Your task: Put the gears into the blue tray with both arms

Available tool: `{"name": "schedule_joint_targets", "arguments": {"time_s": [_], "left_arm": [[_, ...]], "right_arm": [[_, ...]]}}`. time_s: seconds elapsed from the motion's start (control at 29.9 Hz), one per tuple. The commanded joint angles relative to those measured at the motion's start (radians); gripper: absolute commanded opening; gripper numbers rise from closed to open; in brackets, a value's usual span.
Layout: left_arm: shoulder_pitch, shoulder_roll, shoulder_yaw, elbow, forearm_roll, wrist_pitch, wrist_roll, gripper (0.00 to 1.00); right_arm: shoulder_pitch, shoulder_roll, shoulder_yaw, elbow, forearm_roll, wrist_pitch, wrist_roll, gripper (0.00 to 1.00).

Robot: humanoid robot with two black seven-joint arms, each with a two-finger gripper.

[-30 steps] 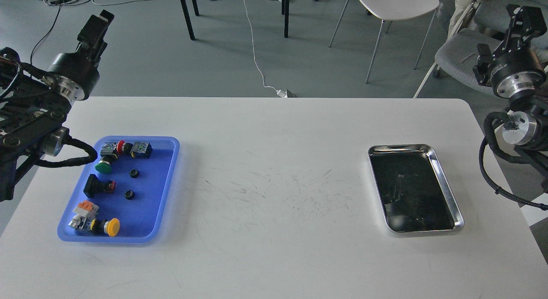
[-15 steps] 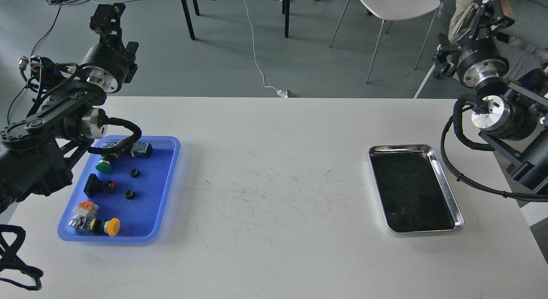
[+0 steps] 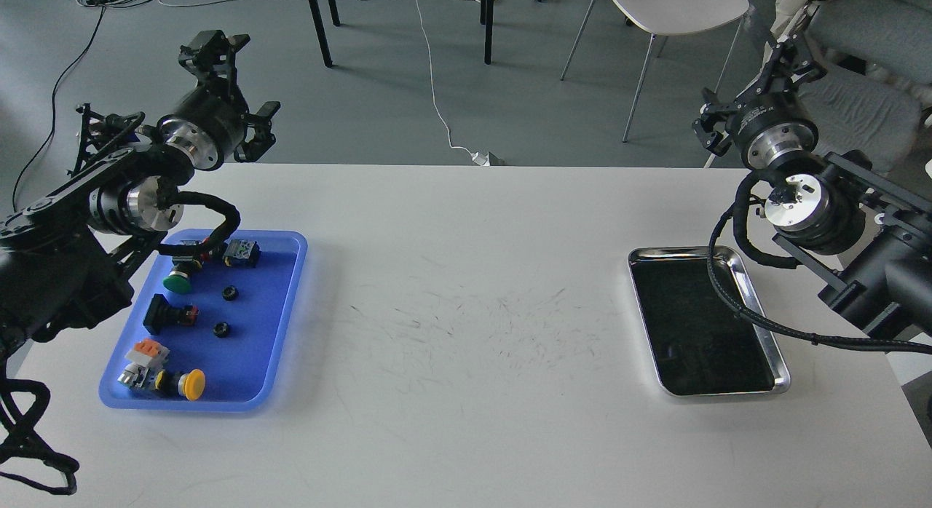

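Two small black gears (image 3: 229, 293) (image 3: 220, 330) lie inside the blue tray (image 3: 273, 319) at the table's left, among several coloured push-buttons. My left gripper (image 3: 216, 46) is raised beyond the table's far left edge, above and behind the tray; it points away and its fingers look spread, holding nothing. My right gripper (image 3: 795, 48) is raised past the far right edge, dark and pointing away, its fingers spread open. Nothing shows in either gripper.
A shiny steel tray (image 3: 756, 304) with a dark inside sits at the right; my right arm's black cable (image 3: 728, 290) hangs across it. Green (image 3: 177, 281), black (image 3: 162, 315) and yellow (image 3: 191, 384) push-buttons share the blue tray. Chairs and table legs stand behind.
Both arms swung inward over the last second: the left gripper moved right, the right gripper moved left, and the right arm's cable now crosses the steel tray. The gears stayed put.
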Motion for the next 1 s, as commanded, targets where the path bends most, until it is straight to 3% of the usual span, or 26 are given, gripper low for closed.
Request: {"name": "schedule_joint_targets", "arguments": {"time_s": [0.0,0.3,0.53,0.97], "left_arm": [[0.021,-0.038,-0.005,-0.005,-0.001,-0.046,0.042,0.99],[0.063,-0.098,0.002,-0.012,0.046,-0.052,0.029,0.99],[0.061,-0.081,0.005,-0.01,0.051,-0.008,0.028,0.99],[0.018,-0.052,-0.009,-0.002,0.078,-0.022,0.003,0.99]], "right_arm": [[-0.001,0.002,-0.014,0.002,-0.032,0.041,0.003,0.99],[-0.064,-0.001,-0.017,-0.004,-0.045,0.159,0.006,0.99],[-0.073,-0.029,-0.004,-0.001,-0.056,0.162,0.006,0.99],[-0.018,-0.021,-0.001,-0.047,-0.079,0.145,0.008,0.99]]}}
